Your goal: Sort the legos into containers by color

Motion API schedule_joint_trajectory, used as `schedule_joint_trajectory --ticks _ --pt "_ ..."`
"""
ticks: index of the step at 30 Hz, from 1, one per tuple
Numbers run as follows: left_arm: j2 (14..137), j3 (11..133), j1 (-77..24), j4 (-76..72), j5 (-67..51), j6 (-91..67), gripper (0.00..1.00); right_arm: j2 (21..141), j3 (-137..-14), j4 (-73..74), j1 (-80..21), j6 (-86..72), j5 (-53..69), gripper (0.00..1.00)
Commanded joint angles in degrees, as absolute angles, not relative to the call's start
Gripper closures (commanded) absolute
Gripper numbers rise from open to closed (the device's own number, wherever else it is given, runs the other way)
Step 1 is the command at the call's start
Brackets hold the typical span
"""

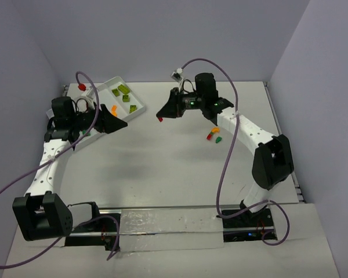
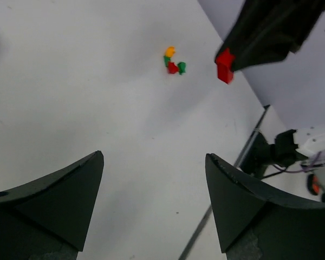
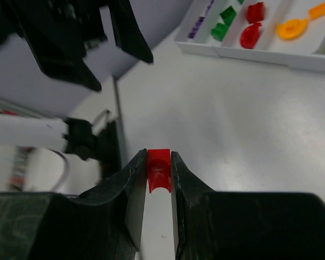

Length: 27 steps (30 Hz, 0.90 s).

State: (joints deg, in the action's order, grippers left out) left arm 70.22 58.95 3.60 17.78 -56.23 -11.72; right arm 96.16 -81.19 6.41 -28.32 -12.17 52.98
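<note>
My right gripper is shut on a small red brick and holds it in the air over the back middle of the table, right of the white tray. The brick also shows in the left wrist view. The tray's compartments hold lime bricks, an orange piece, red pieces, green ones and a purple one. My left gripper is open and empty, just right of the tray's front part, with nothing between its fingers.
A small cluster of loose bricks, orange, red and green, lies on the table right of centre; it also shows in the left wrist view. Purple cables loop from both arms. Walls close the table at the back and sides.
</note>
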Motion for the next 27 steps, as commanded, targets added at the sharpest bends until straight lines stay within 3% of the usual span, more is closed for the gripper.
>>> schedule_joint_trajectory --ticks 1,4,8,15,27 --pt "65.8 52.6 3.8 -4.4 -65.7 -26.9 0.14 100.3 -80.5 -24.2 -28.0 -55.3 57.9 1.00" --pt "66.6 51.2 3.0 -11.4 -67.4 -35.1 0.16 102.1 -77.1 -39.9 -28.0 -68.1 57.3 1.00" --pt "67.8 50.5 0.6 -17.1 -67.6 -41.0 0.18 103.8 -75.4 -47.4 -28.1 -75.0 55.9 1.00" --pt "68.5 48.8 -7.8 -22.7 -65.1 -46.6 0.19 102.8 -73.9 -49.3 -28.6 -76.2 54.4 1.00" --pt "74.3 48.1 -9.1 -31.5 -64.1 -56.3 0.22 102.0 -71.6 -50.0 -31.3 -73.8 54.6 1.00"
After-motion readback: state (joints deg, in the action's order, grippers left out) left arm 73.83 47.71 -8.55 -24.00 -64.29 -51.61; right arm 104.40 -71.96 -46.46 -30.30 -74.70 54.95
